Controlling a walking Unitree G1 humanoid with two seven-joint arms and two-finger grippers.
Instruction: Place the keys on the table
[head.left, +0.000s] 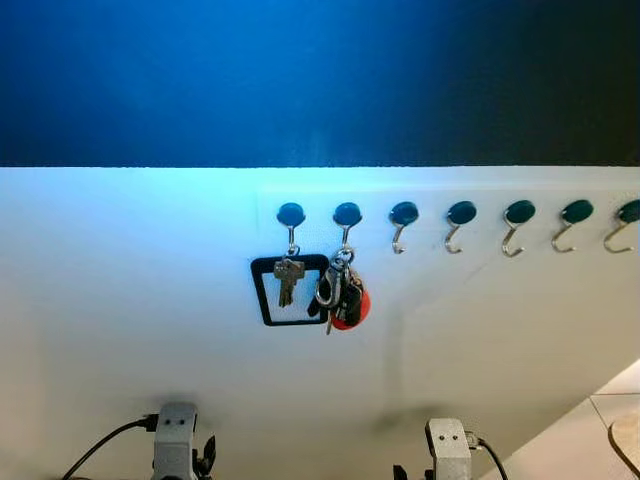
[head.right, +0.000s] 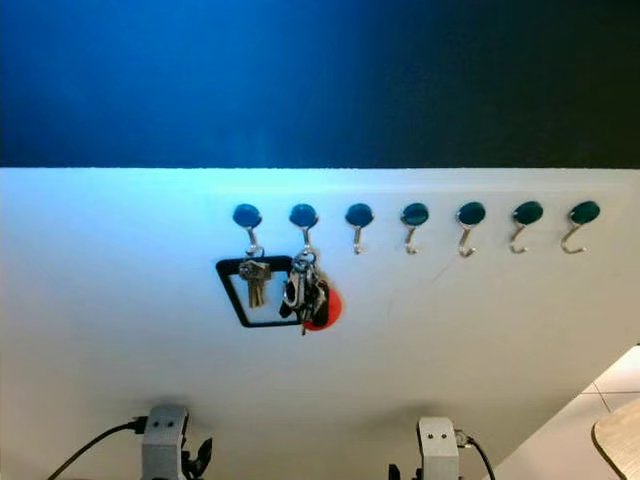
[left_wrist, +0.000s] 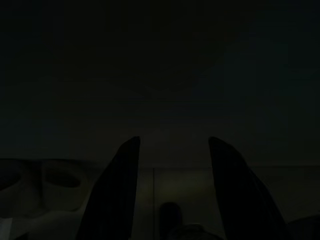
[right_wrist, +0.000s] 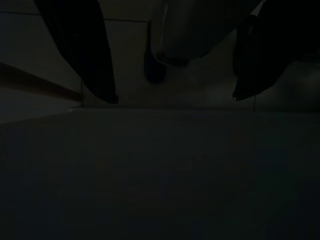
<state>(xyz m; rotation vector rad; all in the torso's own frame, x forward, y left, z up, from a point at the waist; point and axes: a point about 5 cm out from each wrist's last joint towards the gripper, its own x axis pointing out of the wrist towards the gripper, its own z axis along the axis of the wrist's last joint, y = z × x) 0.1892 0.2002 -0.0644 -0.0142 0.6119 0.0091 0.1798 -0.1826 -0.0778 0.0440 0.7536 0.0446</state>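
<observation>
Keys (head.left: 341, 292) hang on 2nd hook (head.left: 346, 222), well above both idle grippers.

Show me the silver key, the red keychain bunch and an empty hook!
silver key (head.left: 288, 281), left eye view, on its blade.
red keychain bunch (head.left: 352, 310), left eye view, on the red fob.
empty hook (head.left: 512, 243), left eye view, on its metal curve.
</observation>
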